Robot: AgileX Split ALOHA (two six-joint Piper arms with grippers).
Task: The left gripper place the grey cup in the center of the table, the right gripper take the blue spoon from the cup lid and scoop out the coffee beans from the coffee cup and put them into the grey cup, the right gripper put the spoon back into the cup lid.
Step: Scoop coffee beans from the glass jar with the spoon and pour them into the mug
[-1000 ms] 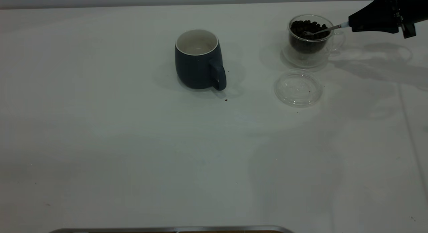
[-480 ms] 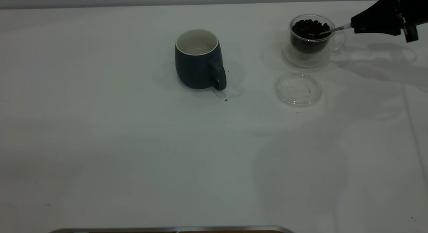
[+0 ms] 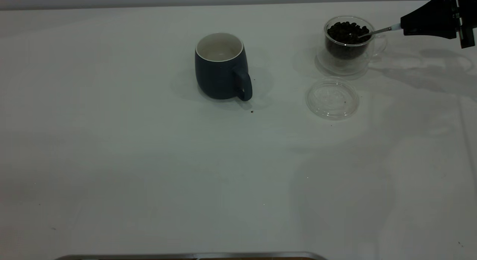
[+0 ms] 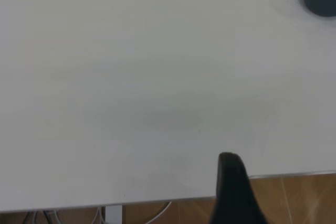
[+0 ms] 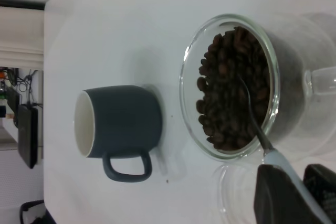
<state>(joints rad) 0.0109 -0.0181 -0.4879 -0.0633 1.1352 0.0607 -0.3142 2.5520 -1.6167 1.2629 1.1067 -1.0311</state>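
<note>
On the white surface (image 3: 149, 170), going from the near edge outward, the first thing met is the clear cup lid (image 3: 332, 98), lying bare at about two o'clock from the middle. The grey cup (image 3: 221, 66) stands upright near the centre toward twelve o'clock, handle pointing to the near right, its white inside showing no beans. Just beyond the lid, toward one o'clock, sits the glass coffee cup (image 3: 347, 43), heaped with coffee beans (image 3: 347, 31).

The right claw (image 3: 404, 28) hovers past the glass cup's far right side, closed on the pale handle of the blue spoon (image 3: 376, 31); the bowl end lies among the beans, as the right wrist view confirms. The left claw (image 4: 231, 192) shows only as one dark finger over the surface's edge, well away from the work, so whether it is open or closed cannot be told.

The step in hand looks like the scoop. To do it well, the spoon bowl should dig under the beans, then level out before lifting, clearing the glass rim without nudging the light cup, and travel flat toward nine o'clock to the grey cup.
</note>
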